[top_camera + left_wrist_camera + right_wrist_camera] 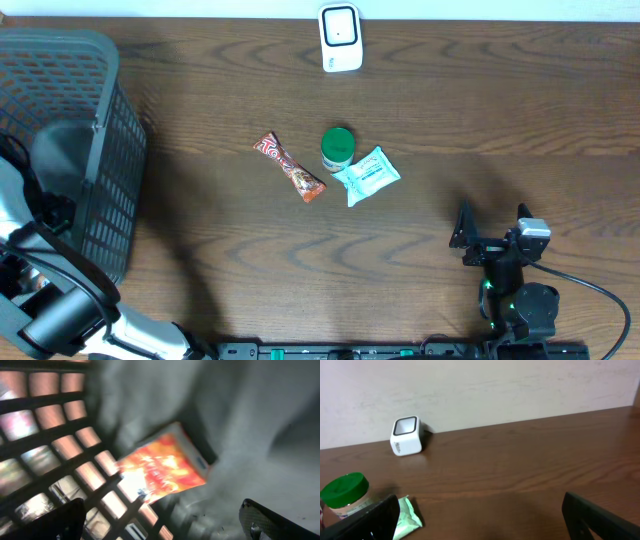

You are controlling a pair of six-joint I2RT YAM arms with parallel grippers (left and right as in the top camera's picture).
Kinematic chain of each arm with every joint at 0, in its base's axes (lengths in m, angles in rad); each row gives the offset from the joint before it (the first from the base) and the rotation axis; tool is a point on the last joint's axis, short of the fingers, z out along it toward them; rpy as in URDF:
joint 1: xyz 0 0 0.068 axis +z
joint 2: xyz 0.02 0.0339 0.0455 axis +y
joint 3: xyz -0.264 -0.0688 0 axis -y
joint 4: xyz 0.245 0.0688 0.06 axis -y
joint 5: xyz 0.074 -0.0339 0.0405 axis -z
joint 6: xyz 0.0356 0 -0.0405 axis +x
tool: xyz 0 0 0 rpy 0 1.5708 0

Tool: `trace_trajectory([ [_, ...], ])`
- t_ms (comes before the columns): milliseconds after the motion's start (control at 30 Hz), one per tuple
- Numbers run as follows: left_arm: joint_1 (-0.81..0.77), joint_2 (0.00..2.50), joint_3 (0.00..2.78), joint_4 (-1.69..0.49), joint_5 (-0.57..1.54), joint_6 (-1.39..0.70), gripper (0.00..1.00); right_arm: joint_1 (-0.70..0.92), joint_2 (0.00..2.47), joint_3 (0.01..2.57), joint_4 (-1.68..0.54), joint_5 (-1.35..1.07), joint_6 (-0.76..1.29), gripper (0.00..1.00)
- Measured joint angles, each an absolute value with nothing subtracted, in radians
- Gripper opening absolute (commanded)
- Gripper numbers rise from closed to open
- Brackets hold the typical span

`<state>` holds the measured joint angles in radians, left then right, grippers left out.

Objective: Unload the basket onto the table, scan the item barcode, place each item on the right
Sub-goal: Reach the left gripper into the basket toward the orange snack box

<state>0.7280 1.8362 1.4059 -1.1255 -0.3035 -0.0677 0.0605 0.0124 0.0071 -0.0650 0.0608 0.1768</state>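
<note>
Left gripper (pixel 165 522) is hovering wide open above orange box (pixel 162 467) in basket (pixel 100 80); right gripper (pixel 493 228) is sitting wide, empty; scanner (pixel 340 38) untouched.

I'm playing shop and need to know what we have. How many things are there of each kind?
snack bar: 1
green-lidded jar: 1
pale green packet: 1
orange box, inside the basket: 1
grey basket: 1
white scanner: 1
Total: 6
</note>
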Motion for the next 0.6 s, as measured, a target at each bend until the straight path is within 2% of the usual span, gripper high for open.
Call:
trace_trajectory([
  [200,0.758,1.895,1.348,-1.102,-0.266,0.029,0.98,0.06,0.012,0.007,-0.065,0.061,0.177,0.99],
  [600,0.819,1.924,1.337,-1.099,-0.26,0.083,0.98,0.06,0.012,0.007,-0.065,0.061,0.177,0.99],
])
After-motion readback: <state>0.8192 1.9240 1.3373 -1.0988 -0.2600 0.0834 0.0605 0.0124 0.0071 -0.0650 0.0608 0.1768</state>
